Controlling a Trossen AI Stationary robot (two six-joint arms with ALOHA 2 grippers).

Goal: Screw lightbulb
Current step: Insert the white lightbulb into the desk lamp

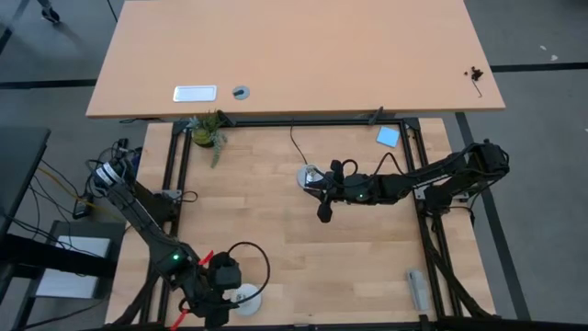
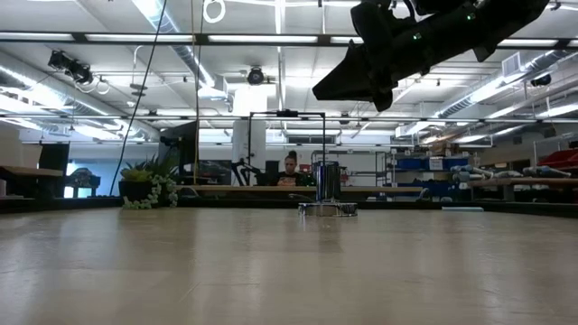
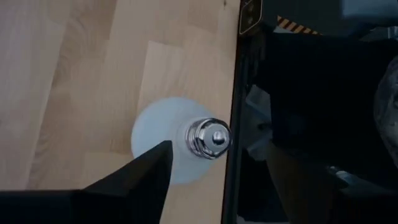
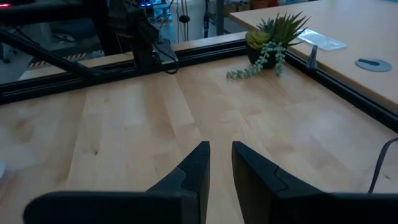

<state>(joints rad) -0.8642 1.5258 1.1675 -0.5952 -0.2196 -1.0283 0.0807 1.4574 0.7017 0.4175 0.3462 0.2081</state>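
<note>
Lightbulb [image 1: 246, 296] sits at the near edge of the wooden surface [image 1: 303, 248] in the high view, white globe below my left gripper [image 1: 223, 296], which is right over it. My right gripper [image 1: 324, 212] hangs well away from the lightbulb, just beside the silver socket disc [image 1: 307, 176] with its black cord [image 1: 296, 142]. Small potted plant [image 1: 208, 131] at the far left corner, far from the lightbulb.

Low view: lightbulb not seen. Socket disc [image 2: 327, 208] stands far across the surface, one dark arm [image 2: 397, 41] high above it. Plant [image 2: 149, 188] off to the left of the socket, person [image 2: 291, 169] seated in the room behind it.

Left wrist view: lightbulb [image 3: 177, 140] lies on the wood right at the surface's black edge rail [image 3: 233, 124], silvery screw base [image 3: 209, 138] pointing up at the camera. One dark finger [image 3: 146, 171] of my left gripper overlaps the globe's side; the gripper is spread, not pinching.

Right wrist view: only a sliver of the lightbulb in frame, at the left edge. My right gripper [image 4: 221, 165] fingers are nearly pressed together, narrow slit between them, holding nothing, above bare wood. Plant [image 4: 268, 40] ahead by the far rail.
</note>
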